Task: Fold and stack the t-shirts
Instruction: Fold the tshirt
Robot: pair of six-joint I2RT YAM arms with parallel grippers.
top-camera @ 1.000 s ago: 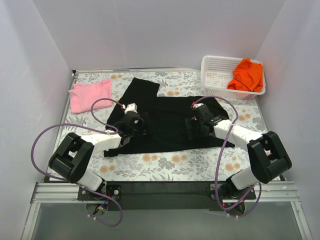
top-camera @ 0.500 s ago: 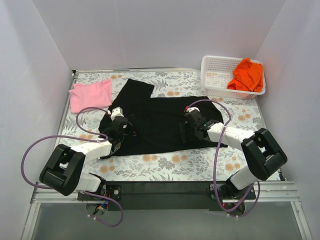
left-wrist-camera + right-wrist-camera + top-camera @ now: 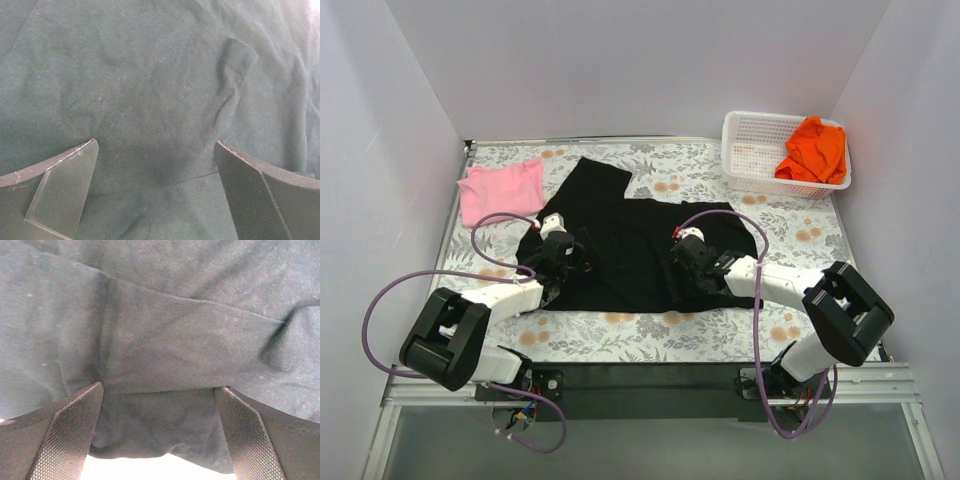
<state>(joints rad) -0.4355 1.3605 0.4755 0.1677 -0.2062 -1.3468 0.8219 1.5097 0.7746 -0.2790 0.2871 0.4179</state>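
The large black t-shirt point(image 3: 620, 250) lies spread on the floral table, its right part bunched toward the middle. My left gripper point(image 3: 563, 257) rests on the shirt's left part; in the left wrist view it point(image 3: 156, 145) is open, with black cloth point(image 3: 150, 90) flat under the wide-apart fingers. My right gripper point(image 3: 688, 258) is on the shirt's right part; in the right wrist view it point(image 3: 160, 387) is open, with a folded edge of black cloth point(image 3: 165, 355) lying between the fingers. The pink t-shirt point(image 3: 500, 190) lies at the back left. The orange t-shirt point(image 3: 815, 150) hangs in the basket.
A white mesh basket point(image 3: 752, 150) stands at the back right corner. White walls close in the table on three sides. Purple cables loop from both arms over the table.
My right gripper has moved left across the black shirt, and the shirt's right side has drawn in leftward with it. My left gripper shifted left, then stayed put.
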